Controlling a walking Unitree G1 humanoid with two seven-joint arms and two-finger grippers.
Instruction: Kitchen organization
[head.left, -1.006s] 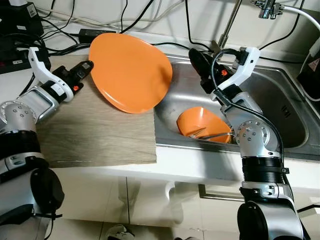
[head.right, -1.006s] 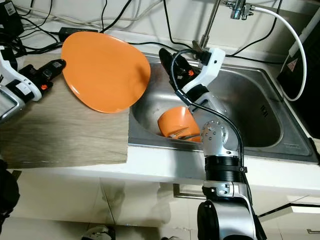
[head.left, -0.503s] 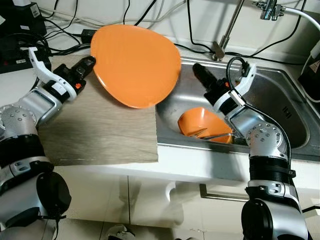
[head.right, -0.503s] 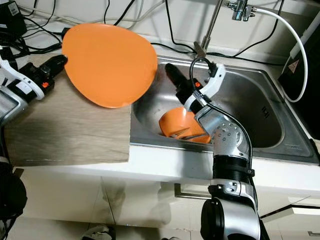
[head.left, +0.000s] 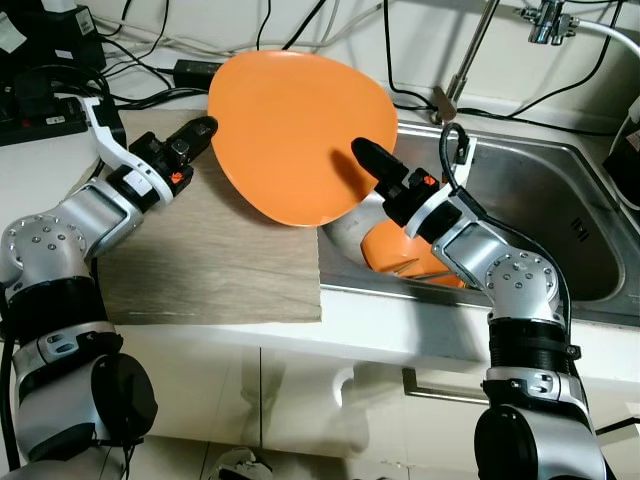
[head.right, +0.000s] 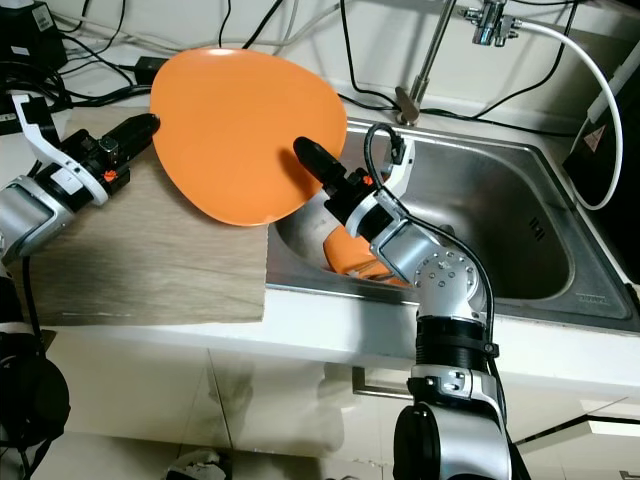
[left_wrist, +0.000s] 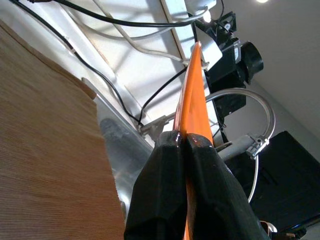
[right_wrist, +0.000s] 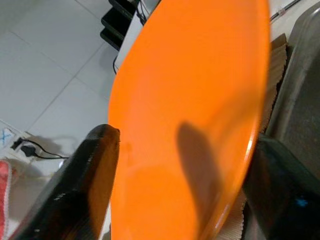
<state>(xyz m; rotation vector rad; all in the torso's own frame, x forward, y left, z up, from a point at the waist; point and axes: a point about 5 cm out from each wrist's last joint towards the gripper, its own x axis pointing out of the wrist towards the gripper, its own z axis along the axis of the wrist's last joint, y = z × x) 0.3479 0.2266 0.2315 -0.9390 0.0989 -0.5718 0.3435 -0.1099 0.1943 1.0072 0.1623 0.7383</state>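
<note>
The orange plate is held up off the desk, tilted on edge above the seam between the wooden board and the steel sink, and it hides the far left corner of the basin and part of the cables behind it. The left end effector pinches the plate's left rim, its two black fingers pressed together on the thin edge in the left wrist view. The right end effector reaches in front of the plate's right side with its fingers spread wide; in the right wrist view one finger lies on each side of the plate's face, and contact cannot be made out. An orange bowl lies tipped in the near left of the sink, partly covered by the right arm, with a thin metal utensil across it that is too small to identify. The white desk runs along the near edge. At the far side a faucet rises, its top cut off, among black and white cables and dark boxes at the far left.
</note>
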